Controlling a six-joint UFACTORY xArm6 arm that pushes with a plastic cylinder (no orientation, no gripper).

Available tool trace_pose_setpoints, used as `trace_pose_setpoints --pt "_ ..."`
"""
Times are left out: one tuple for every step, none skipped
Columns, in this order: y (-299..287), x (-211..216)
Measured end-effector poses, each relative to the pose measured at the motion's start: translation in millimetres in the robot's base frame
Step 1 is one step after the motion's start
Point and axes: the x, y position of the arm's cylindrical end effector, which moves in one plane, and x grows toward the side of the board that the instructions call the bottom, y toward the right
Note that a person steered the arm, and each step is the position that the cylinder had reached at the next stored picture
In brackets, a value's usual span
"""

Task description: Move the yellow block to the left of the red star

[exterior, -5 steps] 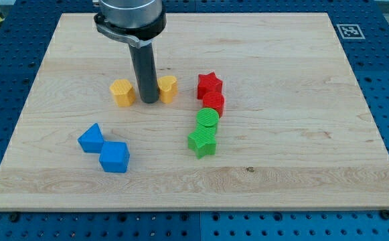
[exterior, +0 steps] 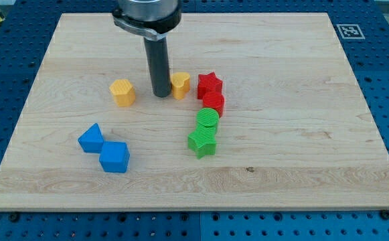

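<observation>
— Down at the board sits my tip, and we note it is only a bare rod: it has nothing to open or close and holds nothing. It presses against the left side of the yellow block with the rounded, heart-like outline.

— We agree. That yellow block lies just left of the red star, with a narrow strip of wood between them; whether they touch we cannot tell for sure.

— We see a second yellow block, many-sided, well to the left of my tip and apart from it.

— Below the red star we find a red round block touching it, then a green round block, then a green star, all in one close column running toward the view's bottom.

— Toward the view's lower left we have a blue triangular block and a blue cube-like block side by side, touching.

— All of it rests on the wooden board, and a black-and-white marker sits at its top right corner.
</observation>
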Motion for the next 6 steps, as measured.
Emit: trace_pose_setpoints --pt "1 0" --pt "2 0" --pt "6 0" --pt "10 0" --pt "0 7" --pt "-3 24"
